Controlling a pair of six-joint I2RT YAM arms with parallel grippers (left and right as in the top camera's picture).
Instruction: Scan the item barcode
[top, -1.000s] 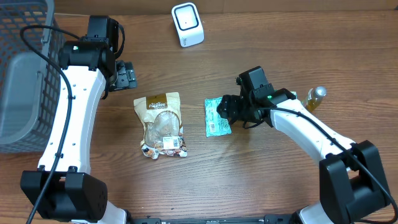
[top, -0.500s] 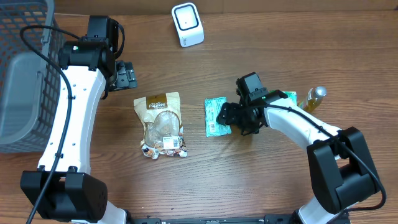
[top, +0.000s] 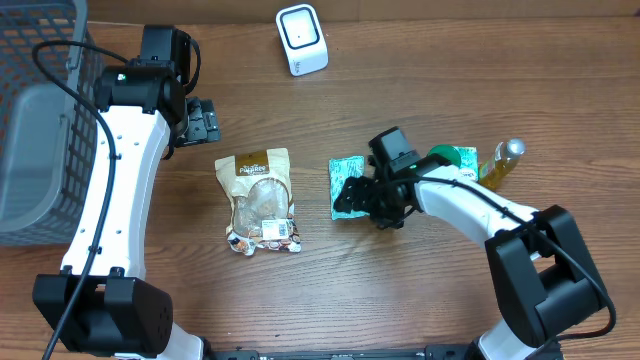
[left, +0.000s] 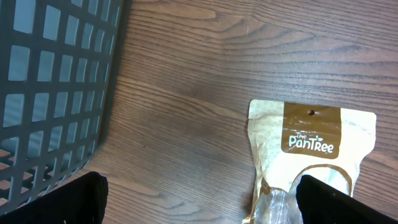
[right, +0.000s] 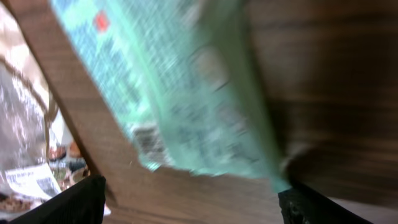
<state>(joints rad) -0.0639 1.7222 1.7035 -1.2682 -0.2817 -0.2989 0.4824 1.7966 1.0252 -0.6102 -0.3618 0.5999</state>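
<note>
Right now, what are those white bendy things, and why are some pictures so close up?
Those are two white robot arms at a brown wooden table. One picture looks down from above; the others come from a camera on each wrist. On the table: a brown snack pouch, a green plastic packet, a white boxy scanner, a yellow-filled bottle, a grey mesh basket. Nothing is held: the left end effector is open near the basket, the right end effector open over the packet.

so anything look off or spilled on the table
nothing stands out: the green packet and brown pouch lie flat on the table, nothing spilled or visibly torn. the right wrist view is too blurred for finer damage
</note>
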